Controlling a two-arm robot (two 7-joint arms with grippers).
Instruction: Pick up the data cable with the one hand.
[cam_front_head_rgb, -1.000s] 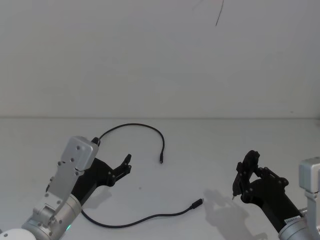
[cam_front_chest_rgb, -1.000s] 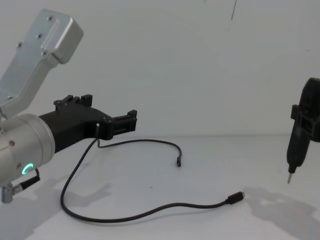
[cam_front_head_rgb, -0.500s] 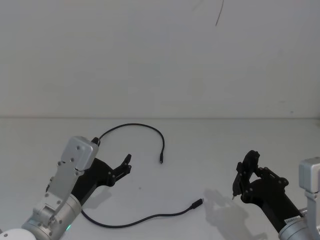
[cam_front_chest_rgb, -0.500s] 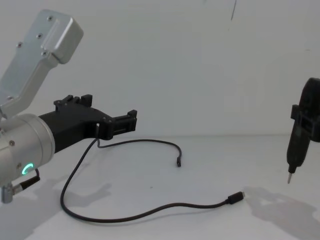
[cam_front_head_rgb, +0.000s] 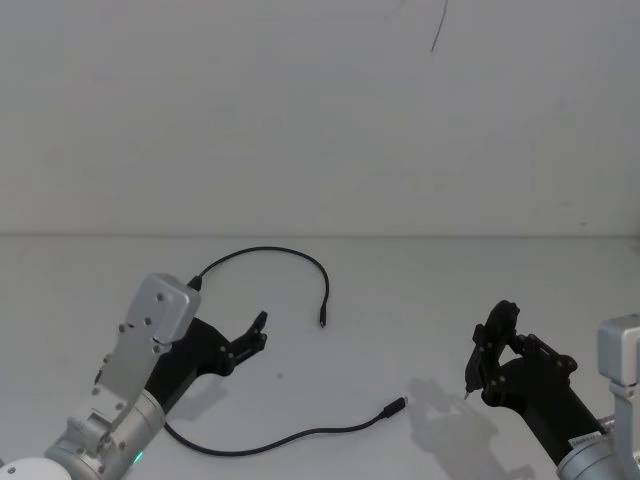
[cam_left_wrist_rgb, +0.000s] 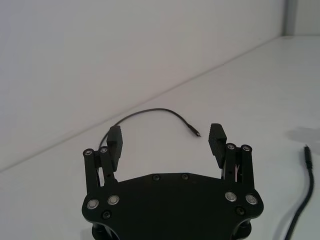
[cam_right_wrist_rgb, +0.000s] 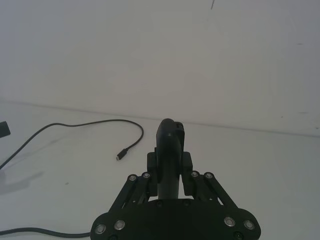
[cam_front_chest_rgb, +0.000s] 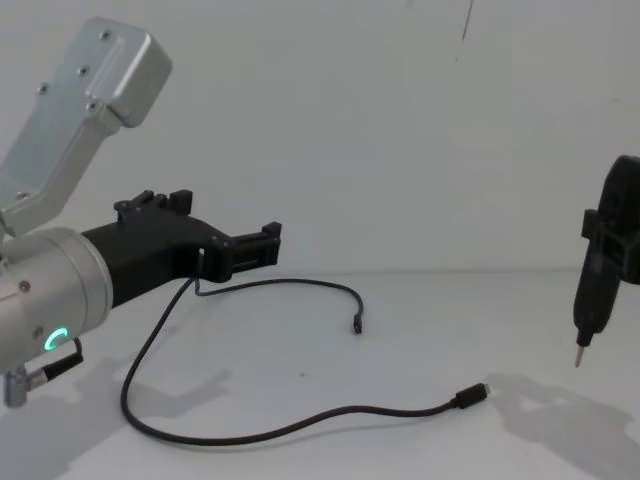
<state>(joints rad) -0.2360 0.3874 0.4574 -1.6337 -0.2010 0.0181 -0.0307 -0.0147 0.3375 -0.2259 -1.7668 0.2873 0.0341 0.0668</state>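
On the white table the black cable lies in a loose curve, with one plug toward the middle and the other nearer the robot. The left claw hovers above the cable's left stretch, fingers spread wide, gripping nothing. Off to the right, the right claw is clamped on a metal-tipped black tool.
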